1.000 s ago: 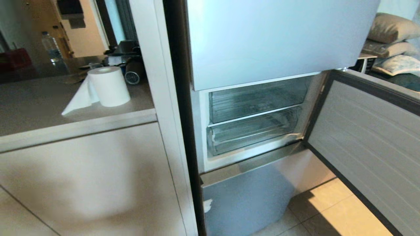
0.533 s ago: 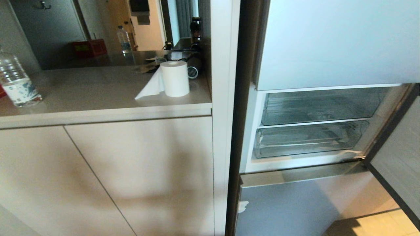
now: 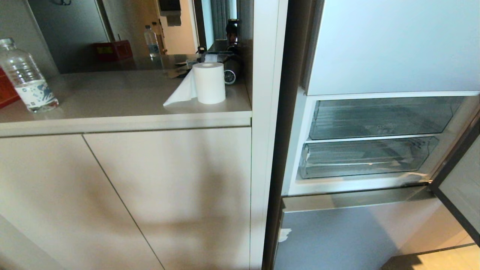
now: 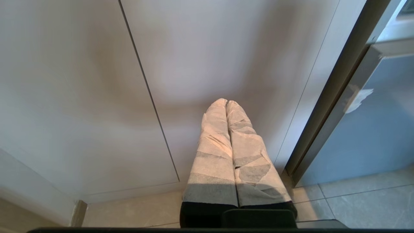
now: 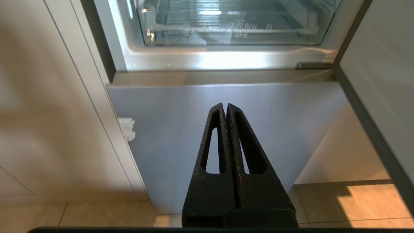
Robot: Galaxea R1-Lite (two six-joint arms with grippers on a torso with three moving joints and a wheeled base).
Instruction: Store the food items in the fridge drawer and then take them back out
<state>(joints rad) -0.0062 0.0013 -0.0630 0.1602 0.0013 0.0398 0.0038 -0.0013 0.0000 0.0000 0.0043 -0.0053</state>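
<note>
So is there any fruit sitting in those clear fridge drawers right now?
No: in the head view the upper clear drawer and the lower clear drawer behind the open fridge door show only bare ribbed plastic, no fruit.

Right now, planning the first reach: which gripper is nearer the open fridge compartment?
Right. The right gripper hangs shut in front of the closed lower fridge door, just below the compartment; the left gripper, shut, faces the cupboard beside the fridge.

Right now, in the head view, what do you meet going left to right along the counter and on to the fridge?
Water bottle → paper roll → white side panel → fridge drawers → open fridge door.
</note>
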